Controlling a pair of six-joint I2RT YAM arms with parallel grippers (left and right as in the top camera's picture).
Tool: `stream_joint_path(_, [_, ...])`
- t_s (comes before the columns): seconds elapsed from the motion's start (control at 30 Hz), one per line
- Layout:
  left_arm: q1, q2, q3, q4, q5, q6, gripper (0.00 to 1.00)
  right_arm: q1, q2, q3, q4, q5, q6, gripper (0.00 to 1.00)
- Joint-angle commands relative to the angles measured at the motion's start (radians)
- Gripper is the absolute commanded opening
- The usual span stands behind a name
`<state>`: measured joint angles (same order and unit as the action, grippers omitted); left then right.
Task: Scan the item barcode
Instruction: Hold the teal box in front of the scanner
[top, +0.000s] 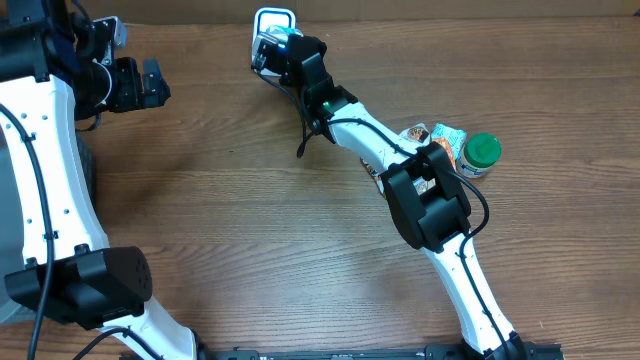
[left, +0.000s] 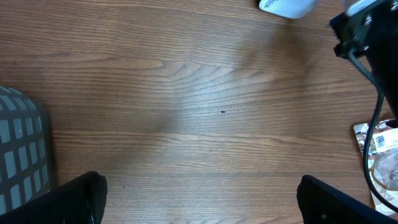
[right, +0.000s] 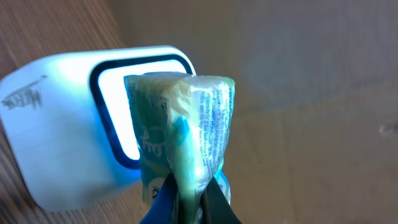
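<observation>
- The right gripper (right: 189, 198) is pinching the lower edge of a green-and-white wrapped packet (right: 180, 137), with its jaws closed tight on the wrapper.
- The packet is standing upright in front of the glowing window of the white scanner (right: 56, 155) and is partly covering it. Whether the two are touching cannot be told.
- In the overhead view, the scanner is sitting at the far edge of the wooden table (top: 250, 230), and the right arm (top: 370, 140) is reaching across to it.
- The left gripper (left: 199, 202) is hovering over bare wood, its jaws spread wide and gripping nothing.
- A green-lidded jar (top: 480, 155) and other wrapped items (top: 440, 133) are lying beside the right arm's elbow, well apart from the scanner.
</observation>
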<state>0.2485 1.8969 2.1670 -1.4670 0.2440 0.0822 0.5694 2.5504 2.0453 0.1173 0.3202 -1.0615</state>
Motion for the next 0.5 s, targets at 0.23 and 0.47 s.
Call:
stream_joint_path(0.23, [-0.007, -0.004, 0.006, 0.002, 0.008, 0.015, 1.0, 0.013, -0.004, 0.002, 0.033, -0.064, -0.125, 0.04])
stream_joint_path(0.47, [-0.007, -0.004, 0.006, 0.002, 0.008, 0.015, 1.0, 0.038, -0.056, 0.002, 0.092, -0.06, -0.117, 0.04])
